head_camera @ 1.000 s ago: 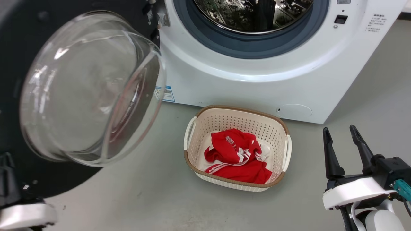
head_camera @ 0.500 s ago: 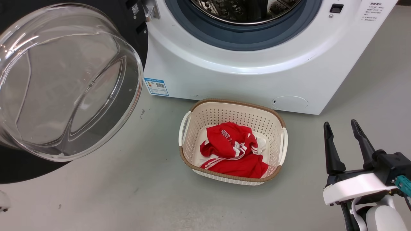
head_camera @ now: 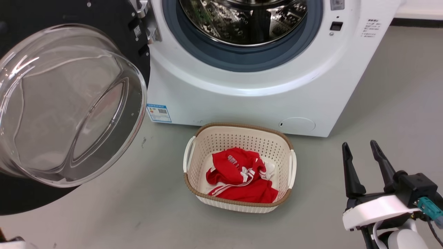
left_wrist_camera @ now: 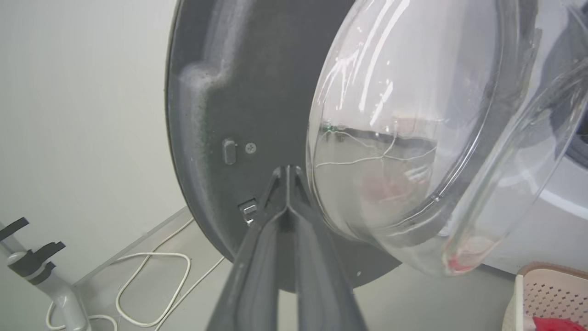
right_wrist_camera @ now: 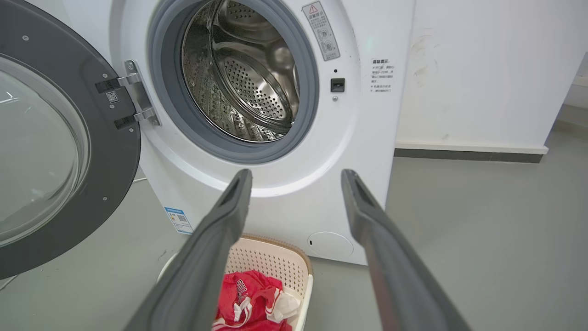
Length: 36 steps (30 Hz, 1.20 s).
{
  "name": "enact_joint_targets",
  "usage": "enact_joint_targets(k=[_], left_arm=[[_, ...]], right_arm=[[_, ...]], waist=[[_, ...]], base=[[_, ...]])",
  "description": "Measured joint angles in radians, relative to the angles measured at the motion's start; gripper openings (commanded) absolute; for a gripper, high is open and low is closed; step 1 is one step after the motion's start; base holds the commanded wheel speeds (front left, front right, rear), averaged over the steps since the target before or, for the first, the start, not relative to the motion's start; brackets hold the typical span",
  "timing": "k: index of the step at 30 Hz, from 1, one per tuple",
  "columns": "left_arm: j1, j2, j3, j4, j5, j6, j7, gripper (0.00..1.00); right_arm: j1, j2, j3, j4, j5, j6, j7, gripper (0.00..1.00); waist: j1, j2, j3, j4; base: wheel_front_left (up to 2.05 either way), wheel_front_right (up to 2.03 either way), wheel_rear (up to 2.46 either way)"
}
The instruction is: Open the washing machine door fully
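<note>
The washing machine door [head_camera: 104, 20], black with a bulging clear glass bowl, stands swung out on its hinge at the left of the white washing machine [head_camera: 242, 93]. The steel drum is exposed. In the left wrist view my left gripper [left_wrist_camera: 287, 171] is shut with nothing between its fingers. Its tips point at the door's dark inner face [left_wrist_camera: 229, 92], just left of the glass bowl; whether they touch it I cannot tell. My right gripper [head_camera: 359, 144] stands open at the lower right, away from the machine. In the right wrist view this gripper [right_wrist_camera: 296, 174] faces the machine [right_wrist_camera: 358, 138] and the door [right_wrist_camera: 115, 151].
A cream basket [head_camera: 238, 133] holding a red garment [head_camera: 238, 173] sits on the grey floor just before the machine. In the left wrist view a white cable [left_wrist_camera: 151, 276] and a grey stand [left_wrist_camera: 41, 271] lie by the wall beyond the door.
The door has swung wider to the left, away from the drum. The head camera has shifted. My left wrist has slipped out of the head view's lower left. My right gripper stays open.
</note>
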<state>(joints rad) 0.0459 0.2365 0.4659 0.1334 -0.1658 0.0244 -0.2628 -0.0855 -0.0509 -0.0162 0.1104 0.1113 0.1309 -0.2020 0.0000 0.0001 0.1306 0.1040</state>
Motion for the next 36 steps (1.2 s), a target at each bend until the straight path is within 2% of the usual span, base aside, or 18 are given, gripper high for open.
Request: enact_joint_targets(k=[3, 4, 5, 6, 7, 13, 20, 25, 30, 36], left_arm=[[0.046, -0.055, -0.01, -0.05, 0.017, -0.008, 0.0, 0.0], [0.061, -0.072, -0.017, -0.065, 0.024, -0.014, 0.0, 0.17], [0.078, -0.091, -0.025, -0.082, 0.031, -0.016, 0.0, 0.45], [0.093, -0.11, -0.037, -0.101, 0.039, -0.016, 0.0, 0.92], [0.105, -0.129, -0.048, -0.12, 0.043, -0.016, 0.0, 1.0], [0.142, -0.172, -0.148, -0.167, 0.062, -0.025, 0.0, 1.0], [0.135, -0.182, -0.303, -0.203, 0.111, -0.038, 0.0, 1.0], [0.063, -0.184, -0.39, -0.187, 0.137, -0.057, 0.0, 1.0], [-0.017, -0.183, -0.428, -0.135, 0.156, -0.068, 0.0, 1.0], [-0.039, -0.183, -0.434, -0.102, 0.156, -0.055, 0.0, 1.0]], right_arm=[[0.011, 0.0, 0.006, 0.009, 0.002, 0.0, -0.001, 1.0], [0.014, 0.0, 0.007, 0.012, 0.003, 0.0, -0.001, 1.0], [0.018, 0.0, 0.009, 0.012, 0.003, 0.0, -0.001, 1.0], [0.022, 0.0, 0.01, 0.012, 0.002, 0.0, -0.001, 1.0], [0.027, 0.0, 0.009, 0.012, 0.002, 0.0, -0.001, 1.0], [0.04, 0.0, 0.014, 0.006, 0.0, 0.0, 0.002, 1.0], [0.051, 0.0, 0.026, -0.004, -0.003, 0.0, 0.01, 1.0], [0.065, 0.0, 0.022, -0.017, -0.015, 0.0, 0.019, 1.0], [0.066, 0.0, 0.018, -0.032, -0.026, 0.0, 0.027, 1.0], [0.067, 0.0, 0.022, -0.031, -0.03, 0.0, 0.031, 1.0]], waist=[[0.0, 0.0, -0.023, -0.009], [0.0, 0.0, -0.031, -0.011], [0.0, 0.0, -0.039, -0.014], [0.0, 0.0, -0.046, -0.017], [0.0, 0.0, -0.053, -0.019], [0.0, 0.0, -0.081, -0.033], [0.0, 0.0, -0.11, -0.067], [-0.0001, 0.0, -0.122, -0.092], [0.0, 0.0, -0.117, -0.114], [-0.0001, 0.0, -0.103, -0.128]], base=[[0.0, 0.0, 0.0], [0.0, 0.0, 0.0], [0.0, 0.0, 0.0], [0.0, 0.0, 0.0], [0.0, 0.0, 0.0], [0.0, 0.0, 0.0], [0.0, 0.0, 0.0], [0.0, 0.0, 0.0], [0.0, 0.0, 0.0], [0.0, 0.0, 0.0]])
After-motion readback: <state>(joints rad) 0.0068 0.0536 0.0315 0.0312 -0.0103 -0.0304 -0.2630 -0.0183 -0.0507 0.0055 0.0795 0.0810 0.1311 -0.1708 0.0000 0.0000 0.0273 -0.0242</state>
